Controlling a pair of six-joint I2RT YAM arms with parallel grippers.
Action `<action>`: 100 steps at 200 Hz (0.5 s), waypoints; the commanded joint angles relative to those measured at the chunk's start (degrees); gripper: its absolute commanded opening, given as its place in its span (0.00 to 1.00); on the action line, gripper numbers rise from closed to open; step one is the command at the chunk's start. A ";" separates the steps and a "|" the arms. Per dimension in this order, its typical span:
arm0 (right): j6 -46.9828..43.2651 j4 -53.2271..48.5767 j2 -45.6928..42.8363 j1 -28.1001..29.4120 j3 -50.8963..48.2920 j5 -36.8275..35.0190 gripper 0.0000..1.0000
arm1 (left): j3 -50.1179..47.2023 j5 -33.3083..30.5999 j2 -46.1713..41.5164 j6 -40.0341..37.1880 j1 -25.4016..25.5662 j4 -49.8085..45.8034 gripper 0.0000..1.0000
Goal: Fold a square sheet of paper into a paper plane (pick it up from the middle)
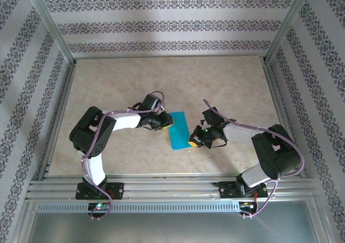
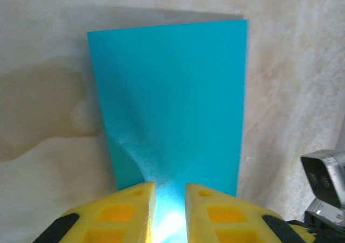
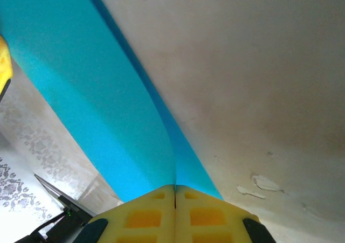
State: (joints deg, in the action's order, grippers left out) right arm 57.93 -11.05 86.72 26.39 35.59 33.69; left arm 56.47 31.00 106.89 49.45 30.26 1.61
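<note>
The square sheet of paper (image 1: 179, 129) is teal-blue and shows as a narrow rectangle lying mid-table between the two arms. My left gripper (image 1: 166, 123) is at its left edge. In the left wrist view the paper (image 2: 170, 97) stretches away from the left gripper (image 2: 170, 186), whose yellow fingers (image 2: 135, 200) stand parted with the paper's near edge running into the gap and buckling slightly. My right gripper (image 1: 194, 141) is at the paper's lower right corner. In the right wrist view the right gripper (image 3: 175, 187) is pinched shut on the lifted, creased paper (image 3: 91, 92).
The beige marbled table (image 1: 161, 81) is ringed by aluminium frame rails (image 1: 172, 186) and patterned walls. Part of the right arm's grey wrist hardware (image 2: 323, 181) sits just right of the paper in the left wrist view.
</note>
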 commanded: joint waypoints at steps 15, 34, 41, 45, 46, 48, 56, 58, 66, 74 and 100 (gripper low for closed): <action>-1.07 -1.56 -0.66 0.39 1.25 -0.50 0.00 | 1.90 -0.94 2.17 -1.60 -0.13 -1.99 0.20; -1.45 -1.37 -0.61 0.58 1.91 -0.20 0.00 | 2.05 -0.89 2.82 -1.69 -0.19 -2.48 0.20; -1.63 -1.34 -0.66 0.63 2.30 -0.06 0.00 | 2.01 -0.95 2.97 -1.81 -0.18 -2.77 0.20; -1.74 -1.22 -0.74 0.68 2.51 0.08 0.00 | 2.12 -1.02 3.06 -1.88 -0.17 -2.95 0.20; -1.76 -1.15 -0.71 0.72 2.58 0.07 0.01 | 2.14 -1.03 3.10 -1.89 -0.14 -3.07 0.20; -1.83 -1.10 -0.70 0.80 2.67 0.13 0.01 | 2.20 -1.03 3.20 -1.90 -0.17 -3.18 0.20; -2.09 -0.63 -0.85 0.84 3.05 0.48 0.00 | 2.27 -1.19 3.44 -2.11 -0.17 -3.65 0.19; -2.18 -0.57 -0.80 0.85 3.18 0.56 0.00 | 2.36 -1.16 3.51 -2.20 -0.13 -3.72 0.19; -2.74 -0.42 -0.79 0.77 3.76 0.87 0.01 | 2.38 -1.36 3.69 -2.34 -0.12 -4.25 0.19; -3.53 -0.55 -0.85 0.68 4.48 1.24 0.01 | 2.48 -1.55 3.86 -2.51 -0.13 -4.45 0.19; -4.82 -0.40 -0.24 0.68 6.68 2.40 0.01 | 2.41 -1.73 4.11 -2.87 -0.18 -4.74 0.19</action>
State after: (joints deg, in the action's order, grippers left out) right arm 55.48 -11.53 86.72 26.50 39.55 34.26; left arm 58.26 30.87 109.27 48.34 30.26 0.40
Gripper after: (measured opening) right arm 0.051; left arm 0.191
